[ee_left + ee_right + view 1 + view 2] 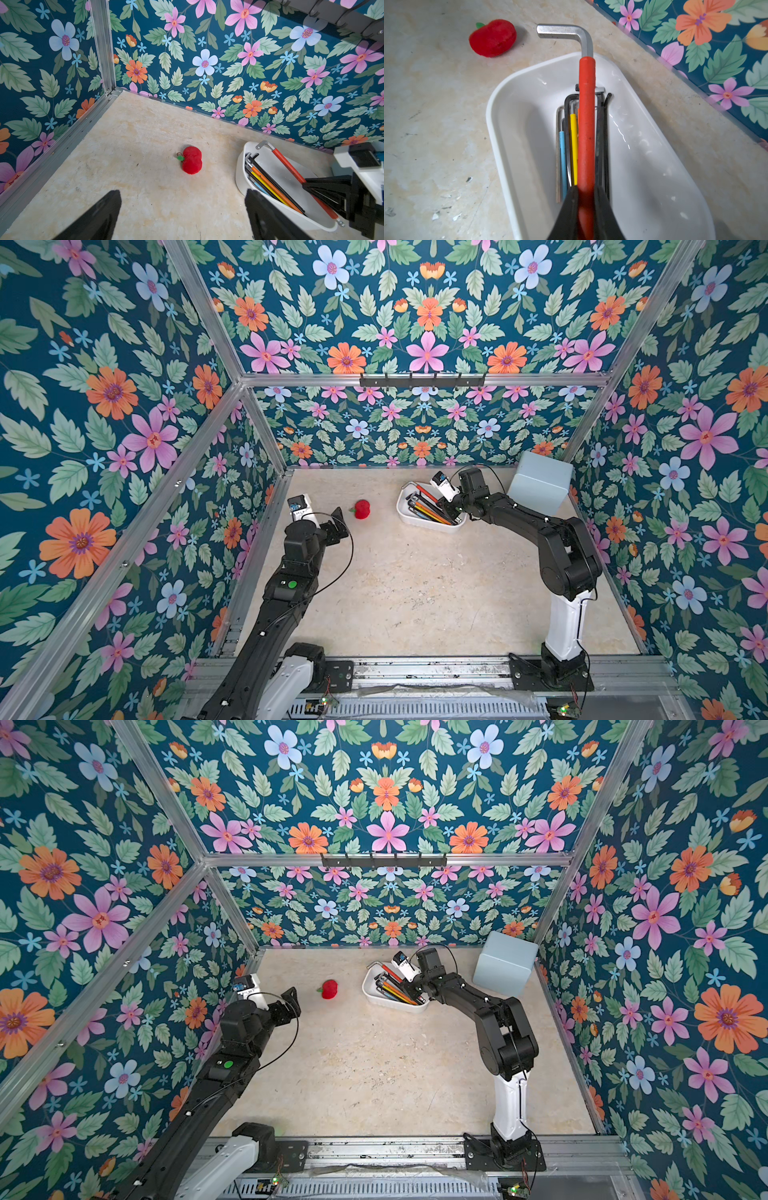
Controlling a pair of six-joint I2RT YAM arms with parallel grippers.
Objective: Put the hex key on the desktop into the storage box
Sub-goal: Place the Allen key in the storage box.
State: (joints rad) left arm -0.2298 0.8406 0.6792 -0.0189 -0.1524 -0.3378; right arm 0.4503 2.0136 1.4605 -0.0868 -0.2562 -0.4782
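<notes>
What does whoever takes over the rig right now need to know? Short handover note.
Right pincer: shut on the red hex key, over the box; bent end juts past the rim.
Left pincer: open, empty, above the desktop near the plush apple.
Done: other keys lie in the box; none shows on the desktop.
To do: lower the red key in, release, probably angle it to fit.

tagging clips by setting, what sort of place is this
Probably a robot test cell: an aluminium frame hung with floral panels, two arms bolted to a base rail, and a staged storage box of hex keys.
</notes>
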